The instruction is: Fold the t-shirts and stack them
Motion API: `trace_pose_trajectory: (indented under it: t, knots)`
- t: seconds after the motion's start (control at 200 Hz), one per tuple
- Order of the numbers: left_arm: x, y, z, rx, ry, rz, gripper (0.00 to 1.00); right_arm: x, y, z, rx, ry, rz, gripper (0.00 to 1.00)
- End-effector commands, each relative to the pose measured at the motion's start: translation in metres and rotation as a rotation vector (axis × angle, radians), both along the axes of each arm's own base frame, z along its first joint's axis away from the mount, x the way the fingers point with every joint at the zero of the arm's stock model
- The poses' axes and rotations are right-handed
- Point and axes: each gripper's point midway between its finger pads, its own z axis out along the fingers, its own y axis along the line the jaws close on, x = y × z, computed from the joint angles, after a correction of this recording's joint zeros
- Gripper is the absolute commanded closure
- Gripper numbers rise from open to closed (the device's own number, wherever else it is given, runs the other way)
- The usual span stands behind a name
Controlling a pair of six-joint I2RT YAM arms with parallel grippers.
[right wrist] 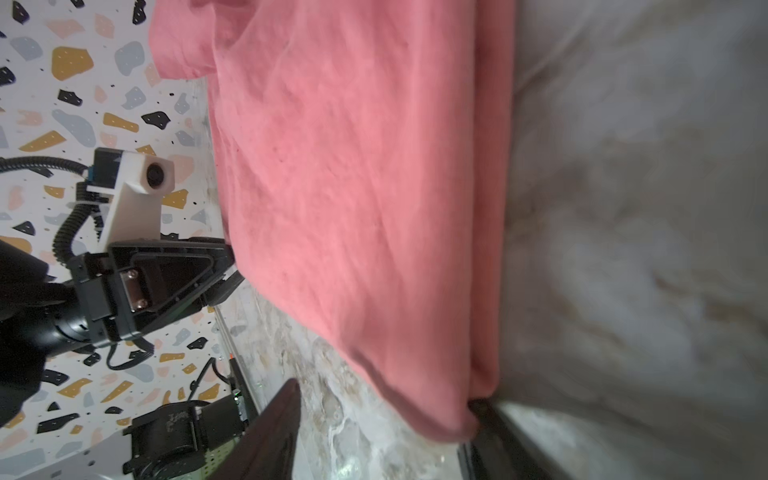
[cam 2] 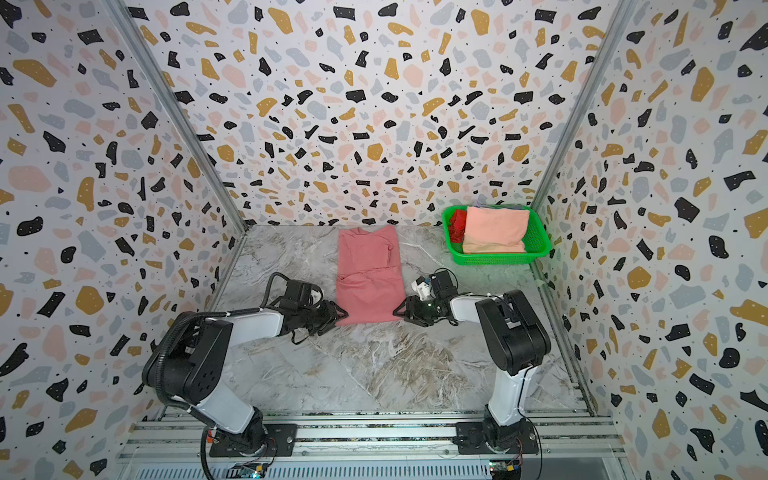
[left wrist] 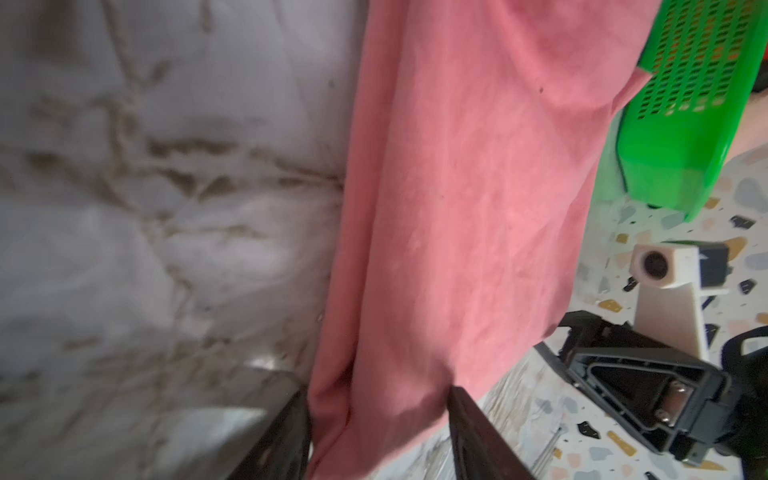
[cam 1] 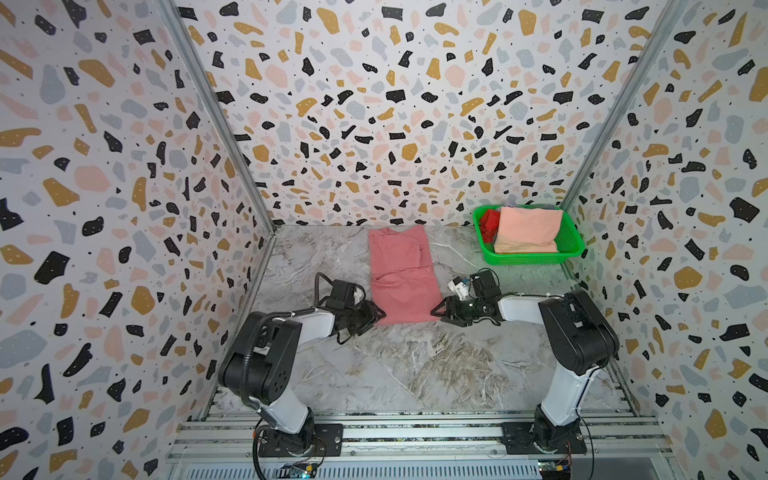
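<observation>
The dusty rose-pink t-shirt (cam 1: 401, 274) (cam 2: 370, 274) lies folded into a long strip on the marble table, collar end at the back wall. My left gripper (cam 1: 376, 316) (cam 2: 340, 313) sits at its near left corner. In the left wrist view, the left gripper (left wrist: 378, 390) is open, and the pink cloth (left wrist: 457, 208) fills the gap between the fingers. My right gripper (cam 1: 436, 311) (cam 2: 398, 309) (right wrist: 386, 392) is at the near right corner, open. That corner (right wrist: 449, 424) lies against one finger, with bare table beside it. A peach t-shirt (cam 1: 528, 230) and a red t-shirt (cam 1: 489, 222) lie in the basket.
The green mesh basket (cam 1: 532, 257) (cam 2: 498, 258) (left wrist: 685, 124) stands at the back right corner, close to the right wall. Terrazzo-patterned walls close in the table on three sides. Metal rails stretch between the arm bases at the front.
</observation>
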Motion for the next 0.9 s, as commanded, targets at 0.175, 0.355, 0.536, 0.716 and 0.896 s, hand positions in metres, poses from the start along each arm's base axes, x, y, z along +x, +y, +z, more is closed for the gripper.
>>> trace_pose_trajectory:
  t: [0.175,0.355,0.536,0.716,0.896]
  knots:
    - [0.013,-0.018,0.027,-0.136,-0.038,0.016,0.93,0.022,0.009,0.013,-0.029,-0.072,-0.027,0.96]
    - [-0.022,-0.009,0.036,-0.047,-0.008,-0.09,1.0,-0.011,0.01,0.052,-0.014,-0.149,0.113,1.0]
    - [-0.086,-0.003,0.046,-0.039,0.038,-0.143,1.0,-0.086,-0.009,0.077,-0.073,-0.138,0.239,1.0]
    - [-0.112,-0.016,0.09,-0.193,-0.017,-0.06,1.0,-0.145,-0.01,0.111,0.064,-0.101,0.255,1.0]
    - [-0.117,-0.023,0.131,-0.292,-0.067,-0.029,1.0,-0.157,-0.004,0.129,0.076,-0.086,0.267,1.0]
